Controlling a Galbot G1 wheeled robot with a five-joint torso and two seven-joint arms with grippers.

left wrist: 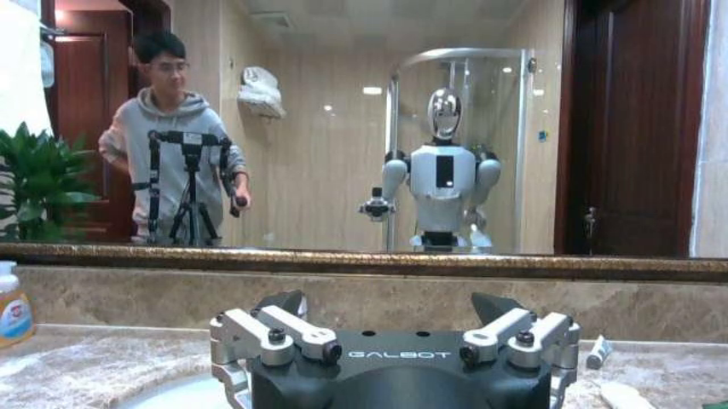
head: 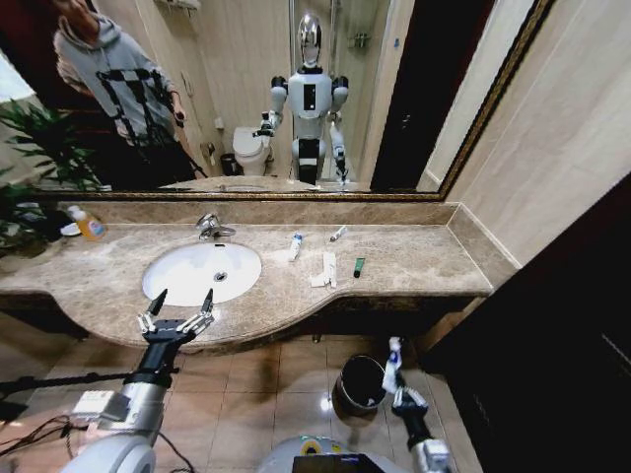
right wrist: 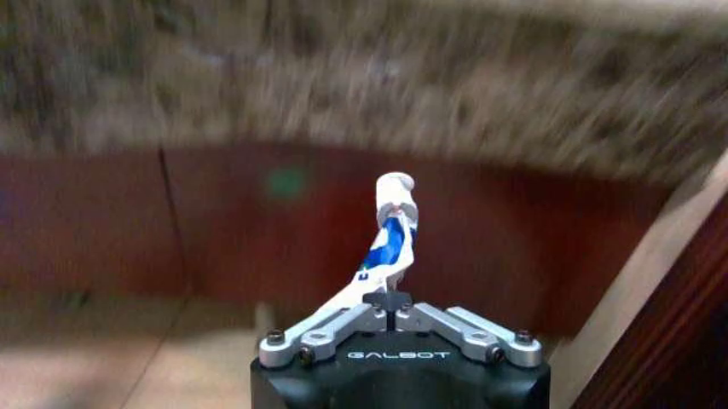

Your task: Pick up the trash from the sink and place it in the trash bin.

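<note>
Right hand [head: 394,367], closed on the blue-labelled white tube [head: 393,357] held upright, hangs just beside the trash bin [head: 359,383] rim, while the open left hand [head: 177,313] waits farther off.

"GALBOT" in white capitals reads on the dark housing behind the left claw [left wrist: 393,319], and again behind the right claw [right wrist: 394,300]. Label on the amber soap bottle [left wrist: 12,311] at the bench edge: print too small to read.
</note>
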